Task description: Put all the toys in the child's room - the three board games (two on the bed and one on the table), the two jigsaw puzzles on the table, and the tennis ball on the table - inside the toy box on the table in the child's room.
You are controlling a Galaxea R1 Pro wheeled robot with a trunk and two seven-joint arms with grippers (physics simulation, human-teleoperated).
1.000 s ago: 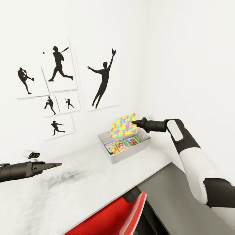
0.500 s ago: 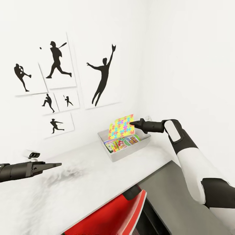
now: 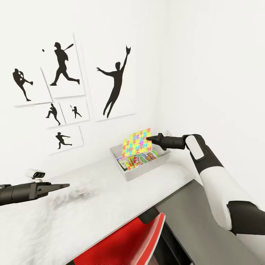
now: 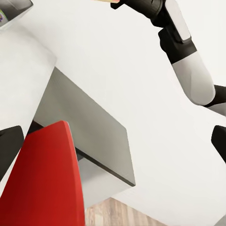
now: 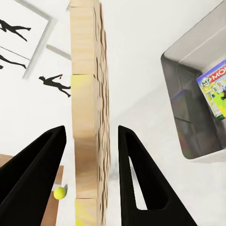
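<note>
Right gripper: clamped on one edge of a jigsaw puzzle, slab held up in the air on a tilt, mosaic face turned toward the head camera. Seen edge-on in the right wrist view, with the pale wooden side of the jigsaw puzzle running between the two black fingers.

Left gripper: low at the left of the head view, hovering over the desk and holding nothing. Dark fingers at opposite edges of the left wrist view, so spread wide apart.

Table: long pale grey top along the white wall, joined at the robot's right to a lower dark grey top.

Red chair: tucked at the near edge of the table, just beside the step between the two tops.

Posters: black sports silhouettes on white panels, up on the wall behind the table.

Toy box: shallow light grey bin at the far end of the pale top, near the corner of the room, directly under the raised puzzle.

Board games: colourful flat boxes lying inside the toy box, partly hidden behind the puzzle's lower edge. Monopoly-style one against the bin's inner wall in the right wrist view.

White device: small, the left gripper's own wrist camera, mounted on the arm.

Tennis ball: small and yellow-green, outside the toy box, well apart from it; surface beneath not clear enough to tell.
</note>
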